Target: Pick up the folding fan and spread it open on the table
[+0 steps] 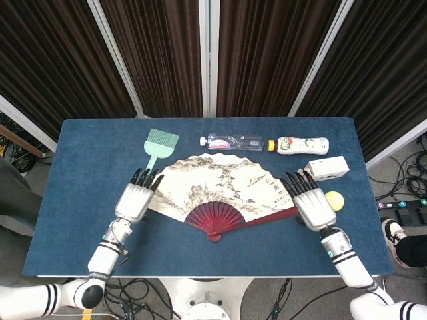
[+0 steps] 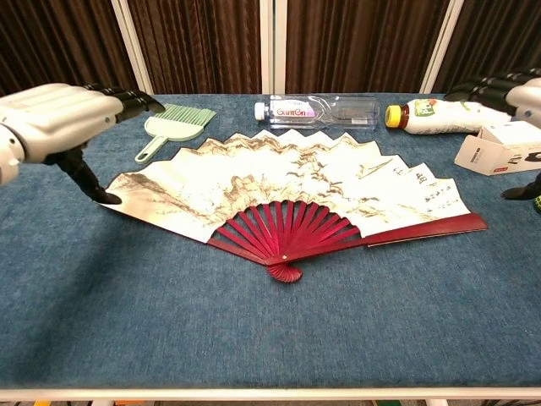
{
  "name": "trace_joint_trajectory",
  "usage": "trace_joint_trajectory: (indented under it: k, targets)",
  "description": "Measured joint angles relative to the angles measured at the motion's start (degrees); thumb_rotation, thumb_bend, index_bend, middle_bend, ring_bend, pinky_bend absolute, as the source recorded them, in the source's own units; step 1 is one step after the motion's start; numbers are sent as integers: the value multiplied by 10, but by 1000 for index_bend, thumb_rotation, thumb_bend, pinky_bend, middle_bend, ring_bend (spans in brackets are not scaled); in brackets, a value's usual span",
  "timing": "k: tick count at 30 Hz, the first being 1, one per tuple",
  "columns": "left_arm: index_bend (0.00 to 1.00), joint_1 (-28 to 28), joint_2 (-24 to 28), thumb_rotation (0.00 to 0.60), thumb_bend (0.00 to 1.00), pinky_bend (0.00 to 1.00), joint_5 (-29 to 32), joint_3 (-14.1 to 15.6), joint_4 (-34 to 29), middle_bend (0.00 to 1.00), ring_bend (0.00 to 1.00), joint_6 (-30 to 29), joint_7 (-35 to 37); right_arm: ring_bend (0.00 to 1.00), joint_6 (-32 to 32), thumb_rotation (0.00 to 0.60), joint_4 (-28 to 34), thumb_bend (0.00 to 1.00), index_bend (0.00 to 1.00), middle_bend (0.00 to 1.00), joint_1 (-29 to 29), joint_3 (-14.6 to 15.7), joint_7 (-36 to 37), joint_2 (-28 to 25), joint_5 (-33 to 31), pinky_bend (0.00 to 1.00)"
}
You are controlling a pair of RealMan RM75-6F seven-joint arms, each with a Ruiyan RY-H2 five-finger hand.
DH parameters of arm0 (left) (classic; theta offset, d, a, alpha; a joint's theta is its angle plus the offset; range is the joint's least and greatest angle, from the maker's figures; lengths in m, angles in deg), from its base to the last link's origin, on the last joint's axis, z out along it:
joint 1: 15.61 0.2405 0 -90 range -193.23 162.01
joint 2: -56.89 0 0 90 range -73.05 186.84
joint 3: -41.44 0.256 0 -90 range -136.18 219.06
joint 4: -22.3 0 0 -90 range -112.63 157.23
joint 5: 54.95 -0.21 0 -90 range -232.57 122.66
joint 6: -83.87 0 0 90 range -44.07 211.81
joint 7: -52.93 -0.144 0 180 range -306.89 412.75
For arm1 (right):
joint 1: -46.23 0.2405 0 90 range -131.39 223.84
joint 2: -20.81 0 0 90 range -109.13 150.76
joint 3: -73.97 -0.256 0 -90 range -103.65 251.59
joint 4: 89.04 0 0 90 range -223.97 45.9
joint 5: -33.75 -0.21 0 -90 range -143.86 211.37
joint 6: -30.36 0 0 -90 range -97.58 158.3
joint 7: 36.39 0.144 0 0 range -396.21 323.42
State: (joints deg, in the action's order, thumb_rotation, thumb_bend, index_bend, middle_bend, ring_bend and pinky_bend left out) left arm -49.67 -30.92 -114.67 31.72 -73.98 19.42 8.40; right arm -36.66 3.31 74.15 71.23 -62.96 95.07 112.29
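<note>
In the head view the left hand (image 1: 135, 199) sits at lower left of centre, palm down, its forearm running down toward the bottom left corner. Its dark fingers (image 1: 142, 177) point up the frame, slightly apart, and hold nothing. In the chest view that hand (image 2: 59, 114) hangs at the left edge above the table, with its thumb tip (image 2: 106, 198) reaching down to just beside the fan's left corner; whether it touches the paper is not clear.

The right hand (image 1: 313, 206) mirrors it at lower right in the head view, palm down, fingers stretched up the frame and apart, grasping nothing. The chest view catches only its edge (image 2: 514, 87) at the upper right.

One folding fan (image 1: 223, 190) lies spread open and flat on the blue table (image 1: 80, 227), in the middle of the frame between the two hands. Its pale painted leaf arches upward and its red ribs (image 2: 287, 233) gather at a pivot below.

Along the far side of the table lie one green brush (image 1: 159, 143), one clear plastic bottle (image 1: 231, 141) on its side and one white bottle with a yellow cap (image 1: 299, 144), also on its side. At right are one white box (image 1: 326, 167) and one yellow ball (image 1: 335, 199), the ball just beside the right hand.
</note>
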Motion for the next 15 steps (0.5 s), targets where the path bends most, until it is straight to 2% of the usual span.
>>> trace_joint_trajectory:
  k: [4, 7, 11, 15]
  targets:
    - [65, 9, 34, 600, 0, 17, 7, -11, 1, 38, 0, 5, 60, 0, -19, 600, -4, 0, 0, 34, -15, 0, 46, -23, 10, 0]
    - [89, 28, 57, 600, 0, 19, -7, -16, 7, 53, 0, -8, 132, 0, -39, 600, -9, 3, 0, 53, -31, 1, 96, -45, 19, 0]
    - [112, 70, 87, 600, 0, 35, -46, -15, 24, 65, 0, -50, 254, 0, -63, 600, -13, 23, 0, 66, -59, 5, 176, -83, 26, 0]
    - [114, 131, 118, 600, 0, 36, -96, 0, 51, 65, 0, -120, 344, 0, -107, 600, -21, 27, 0, 89, -105, 12, 258, -116, 31, 0]
